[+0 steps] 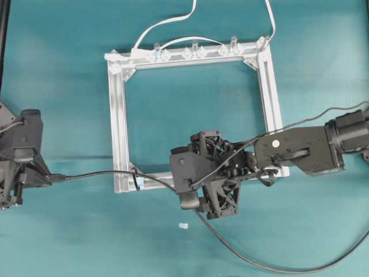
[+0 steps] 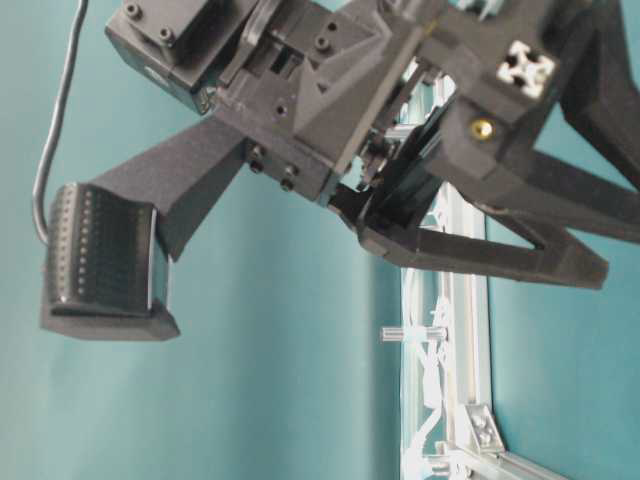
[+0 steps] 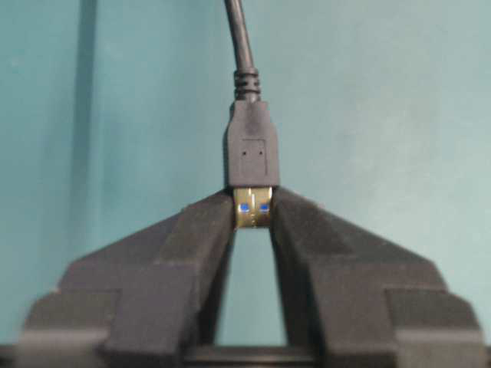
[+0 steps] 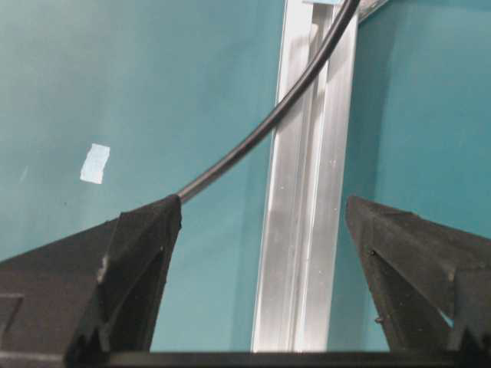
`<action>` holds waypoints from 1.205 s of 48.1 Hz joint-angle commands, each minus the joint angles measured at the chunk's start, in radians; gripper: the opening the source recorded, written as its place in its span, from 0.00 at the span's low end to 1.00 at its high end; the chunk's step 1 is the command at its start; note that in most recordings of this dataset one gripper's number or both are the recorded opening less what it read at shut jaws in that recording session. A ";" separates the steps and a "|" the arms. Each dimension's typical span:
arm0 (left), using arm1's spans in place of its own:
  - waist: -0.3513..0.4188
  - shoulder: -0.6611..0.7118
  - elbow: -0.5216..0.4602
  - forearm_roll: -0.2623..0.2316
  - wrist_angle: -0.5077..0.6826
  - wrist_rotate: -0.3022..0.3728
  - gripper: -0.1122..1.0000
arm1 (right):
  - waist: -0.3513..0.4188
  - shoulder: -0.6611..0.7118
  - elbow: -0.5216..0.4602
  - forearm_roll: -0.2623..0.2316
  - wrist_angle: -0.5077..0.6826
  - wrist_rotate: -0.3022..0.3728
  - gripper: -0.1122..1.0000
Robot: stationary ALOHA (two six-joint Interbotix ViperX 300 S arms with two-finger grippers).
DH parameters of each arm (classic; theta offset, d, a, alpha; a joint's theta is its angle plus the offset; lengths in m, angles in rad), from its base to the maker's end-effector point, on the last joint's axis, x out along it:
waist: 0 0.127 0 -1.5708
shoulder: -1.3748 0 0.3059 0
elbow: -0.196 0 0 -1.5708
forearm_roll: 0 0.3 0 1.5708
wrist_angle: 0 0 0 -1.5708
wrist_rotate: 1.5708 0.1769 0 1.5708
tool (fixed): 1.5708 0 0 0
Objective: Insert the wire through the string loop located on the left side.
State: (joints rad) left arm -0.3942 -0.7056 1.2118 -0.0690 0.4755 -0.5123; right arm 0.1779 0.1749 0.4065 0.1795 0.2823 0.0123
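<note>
Frame (image 1: 118, 115) sits mid-table, silver, open square. My right gripper (image 1: 214, 173) hangs over its bottom rail, jaws wide, nothing in them; the wire (image 1: 104, 173) runs past the left pad, not pinched. I reckon it's parked there as a guide. Left gripper (image 3: 253, 218) is at the table's left edge, pads on the plug (image 3: 252, 165) by its metal tip, grip looks light. Wire already passes the string loop (image 1: 137, 181) at the frame's bottom-left corner, so threading looks done, prob. letting go of the plug next.
</note>
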 commanded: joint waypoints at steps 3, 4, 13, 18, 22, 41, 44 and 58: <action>-0.005 0.002 -0.015 0.003 -0.003 -0.008 0.52 | 0.005 -0.038 -0.012 -0.002 -0.006 0.000 0.88; -0.005 0.002 -0.015 0.003 -0.003 -0.006 0.58 | 0.003 -0.038 -0.012 -0.002 -0.006 0.000 0.88; -0.006 0.002 -0.012 0.006 -0.003 -0.005 0.55 | 0.005 -0.038 -0.012 -0.002 -0.002 0.000 0.88; -0.006 0.002 -0.012 0.008 -0.003 -0.002 0.56 | 0.005 -0.038 -0.012 -0.003 -0.003 0.000 0.88; -0.006 0.000 -0.014 0.009 -0.002 0.000 0.56 | 0.005 -0.038 -0.012 -0.002 -0.006 0.000 0.88; 0.015 -0.106 -0.049 0.114 0.006 0.041 0.56 | -0.023 -0.094 -0.014 -0.002 -0.008 0.000 0.88; 0.035 -0.137 -0.052 0.126 0.015 0.044 0.56 | -0.037 -0.112 -0.012 -0.003 -0.008 0.000 0.88; 0.147 -0.296 -0.051 0.167 0.028 0.084 0.56 | -0.080 -0.190 -0.011 -0.041 -0.009 -0.002 0.88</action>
State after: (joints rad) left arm -0.2777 -0.9741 1.1827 0.0859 0.5062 -0.4495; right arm 0.1089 0.0337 0.4065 0.1442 0.2823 0.0123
